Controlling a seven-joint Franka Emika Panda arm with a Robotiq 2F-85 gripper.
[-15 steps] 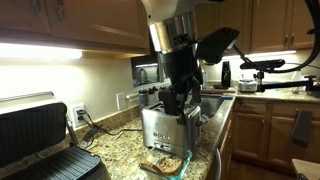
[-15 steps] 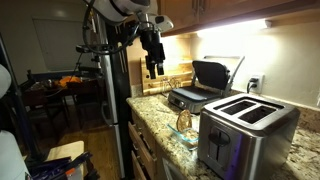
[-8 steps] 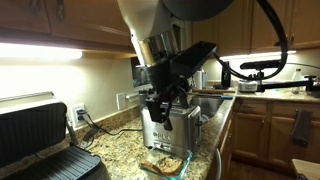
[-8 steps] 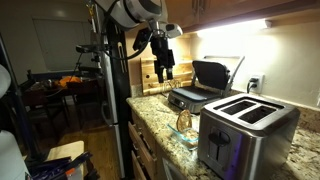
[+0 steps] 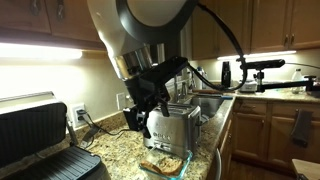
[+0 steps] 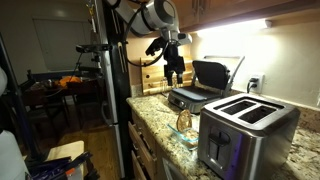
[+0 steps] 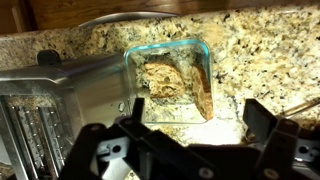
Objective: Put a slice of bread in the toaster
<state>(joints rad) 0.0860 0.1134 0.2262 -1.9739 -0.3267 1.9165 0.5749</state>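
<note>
Tan-brown slice of bread point(image 7: 165, 80) lies flat in a clear square glass dish point(image 7: 166, 43) on the speckled granite worktop point(image 7: 260, 50), just beside the boxy stainless-steel toaster point(image 7: 60, 95). Black claw point(image 7: 195, 125) spread wide, holding nothing, hovering above the dish, touching neither.

One toaster point(image 6: 245, 130), one grill point(image 6: 205, 82), one container point(image 7: 165, 45)

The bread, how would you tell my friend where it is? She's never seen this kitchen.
Find the shiny steel toaster on the speckled granite counter. Right beside it sits a clear square glass dish, and the bread lies inside. It is tan-brown with a darker crust, while everything around it is metal, glass or stone.
</note>
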